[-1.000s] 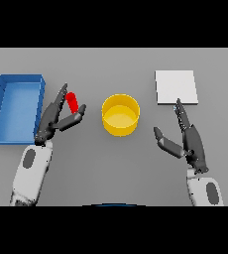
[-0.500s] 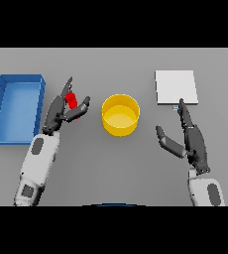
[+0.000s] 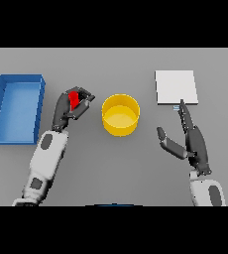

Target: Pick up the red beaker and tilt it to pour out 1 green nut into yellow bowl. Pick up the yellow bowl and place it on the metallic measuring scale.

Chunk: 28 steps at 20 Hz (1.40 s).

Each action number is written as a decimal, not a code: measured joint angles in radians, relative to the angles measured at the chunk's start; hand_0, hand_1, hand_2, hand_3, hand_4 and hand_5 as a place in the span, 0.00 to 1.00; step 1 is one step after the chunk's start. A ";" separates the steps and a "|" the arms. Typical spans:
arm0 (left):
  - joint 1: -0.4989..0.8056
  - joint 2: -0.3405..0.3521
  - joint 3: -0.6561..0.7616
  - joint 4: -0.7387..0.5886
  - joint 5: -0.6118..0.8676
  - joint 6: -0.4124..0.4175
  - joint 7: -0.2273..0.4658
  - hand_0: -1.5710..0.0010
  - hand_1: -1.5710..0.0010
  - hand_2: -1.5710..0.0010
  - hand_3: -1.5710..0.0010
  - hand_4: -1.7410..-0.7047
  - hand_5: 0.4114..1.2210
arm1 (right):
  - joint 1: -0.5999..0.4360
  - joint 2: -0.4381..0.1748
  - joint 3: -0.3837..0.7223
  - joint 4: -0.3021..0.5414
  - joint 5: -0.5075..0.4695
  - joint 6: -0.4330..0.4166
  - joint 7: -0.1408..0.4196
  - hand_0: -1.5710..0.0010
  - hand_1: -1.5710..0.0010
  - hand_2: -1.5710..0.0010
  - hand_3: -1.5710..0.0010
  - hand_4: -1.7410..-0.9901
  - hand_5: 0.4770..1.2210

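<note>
Overhead, the head view was the only one supplied, and it showed the left hand [image 3: 69, 110] with its fingers and thumb curled round the red beaker [image 3: 74, 99], which stood roughly upright in the grasp with its long axis running away from the robot. The beaker sat between the blue tray [image 3: 2, 106] on its left and the yellow bowl [image 3: 121, 115] on its right; the bowl lay just beside the hand, on the robot's right of it, apart from the fingers. In my judgement the coming move depended on that sideways gap: the beaker needed carrying toward the bowl's rim and tipping rightward. No green nut could be made out inside the beaker or the bowl. The left forearm angled up from the lower edge. The right hand [image 3: 193, 141] rested well clear of the bowl, fingers straight and thumb spread, holding nothing, fingertips just short of the metallic measuring scale [image 3: 175, 87].
</note>
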 measured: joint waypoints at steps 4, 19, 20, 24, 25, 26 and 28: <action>-0.023 0.003 -0.006 0.027 -0.001 -0.005 -0.007 0.14 0.13 0.12 0.17 0.17 0.93 | -0.003 0.014 0.007 0.002 0.002 -0.005 0.003 1.00 1.00 1.00 1.00 0.65 0.23; -0.030 0.073 -0.024 -0.171 0.065 -0.137 0.065 0.01 0.01 0.01 0.01 0.02 0.89 | -0.014 -0.008 0.006 0.013 0.041 -0.021 -0.038 1.00 1.00 1.00 1.00 0.69 0.25; -0.039 0.086 -0.024 -0.165 0.058 -0.144 0.067 0.01 0.01 0.01 0.01 0.02 0.90 | -0.002 -0.007 0.014 0.010 0.053 -0.023 -0.049 1.00 1.00 1.00 1.00 0.69 0.25; -0.085 0.139 -0.063 -0.140 -0.019 -0.164 0.075 0.00 0.00 0.00 0.01 0.01 0.89 | -0.007 -0.005 0.021 0.001 0.065 -0.030 -0.040 1.00 1.00 1.00 1.00 0.72 0.25; -0.102 0.155 -0.078 -0.139 -0.044 -0.169 0.094 0.00 0.00 0.00 0.00 0.01 0.88 | -0.003 -0.012 0.013 -0.004 0.057 -0.026 -0.039 1.00 1.00 1.00 1.00 0.72 0.24; -0.105 0.178 -0.106 -0.144 -0.081 -0.180 0.096 0.00 0.00 0.00 0.00 0.01 0.88 | -0.001 -0.018 0.010 0.003 0.053 -0.018 -0.016 1.00 1.00 1.00 1.00 0.73 0.24; -0.120 0.207 -0.168 -0.162 -0.147 -0.209 0.125 0.00 0.00 0.00 0.00 0.00 0.88 | -0.011 -0.017 0.010 0.006 0.050 -0.015 -0.012 1.00 1.00 1.00 1.00 0.74 0.25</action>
